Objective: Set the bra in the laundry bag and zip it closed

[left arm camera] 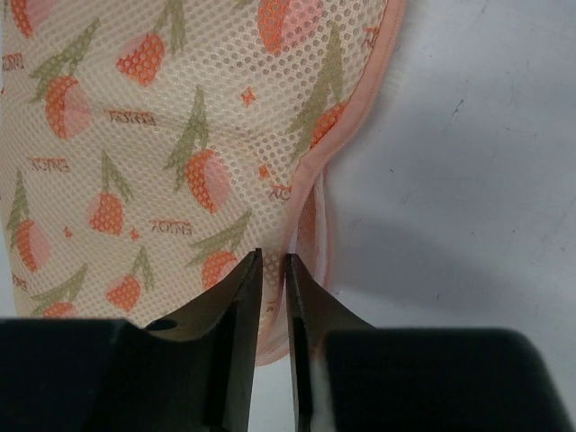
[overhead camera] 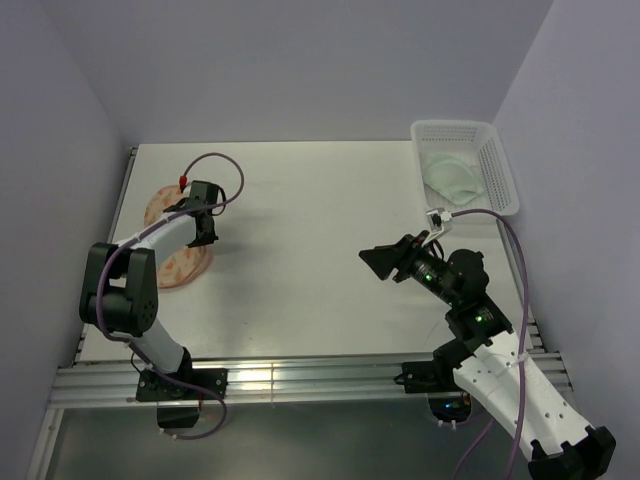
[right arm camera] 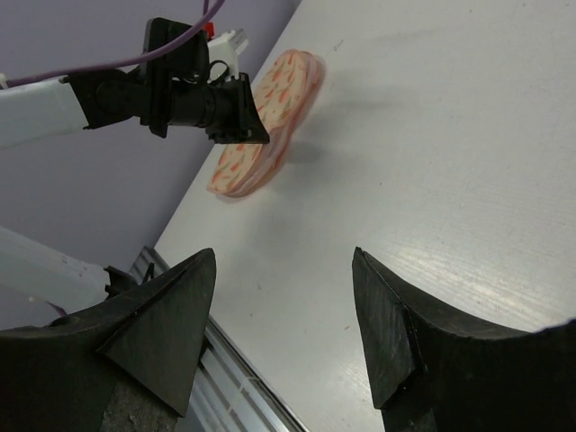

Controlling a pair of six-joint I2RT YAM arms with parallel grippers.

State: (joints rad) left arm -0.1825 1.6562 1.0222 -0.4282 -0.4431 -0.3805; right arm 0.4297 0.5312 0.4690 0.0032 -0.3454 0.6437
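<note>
Looking down from above, we see the white table (overhead camera: 320,220) filling most of the view. The white perforated basket (overhead camera: 500,172) stands at its far right corner. The laundry bag (overhead camera: 185,268) lies flat near the left edge, printed side up. The bra (overhead camera: 452,178), pale mint, lies inside the basket, well apart from the bag. The left gripper (left arm camera: 273,263) hangs right over the bag's pink rim at the narrow waist, its fingers drawn close with only a slit between them. The rim runs into that slit, but we cannot tell whether the fingers actually pinch it. The right gripper (right arm camera: 284,256) hovers above bare table near the right side, its jaws spread wide with nothing between them, pointing across toward the bag.
</note>
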